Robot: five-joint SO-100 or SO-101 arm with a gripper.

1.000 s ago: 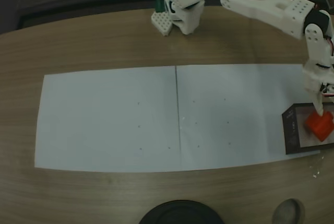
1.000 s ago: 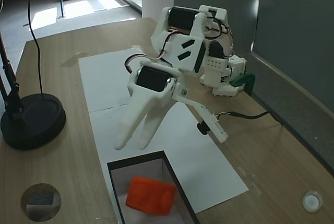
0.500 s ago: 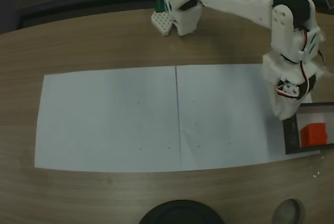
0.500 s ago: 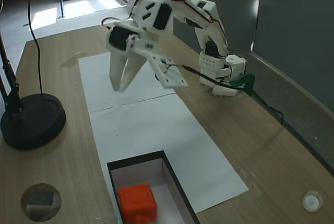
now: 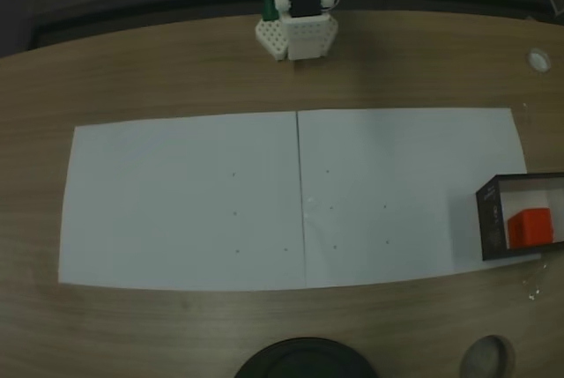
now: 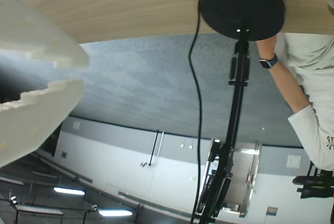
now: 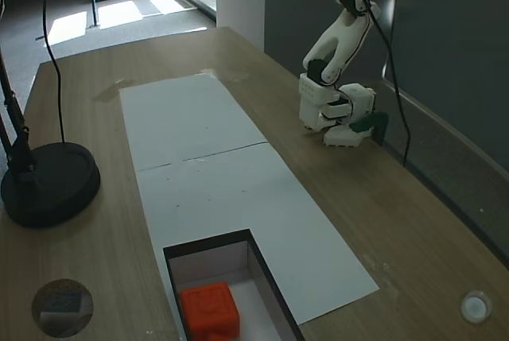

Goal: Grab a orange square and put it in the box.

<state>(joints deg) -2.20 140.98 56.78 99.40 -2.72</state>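
A: Where's the orange square (image 5: pixel 530 227)?
B: On the box (image 7: pixel 262 263) floor, against one wall.
A: Handling?
B: Likely light, rigid, smooth plastic; take opposite flat faces. Gripper (image 6: pixel 36 80) raised, jaws slightly parted, holding nothing.

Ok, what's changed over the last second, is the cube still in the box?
The arm has swung up and back from the box to above its base; the gripper now points across the room. The orange square, tilted a second ago, now sits flat inside. Box, paper and lamp base haven't moved.
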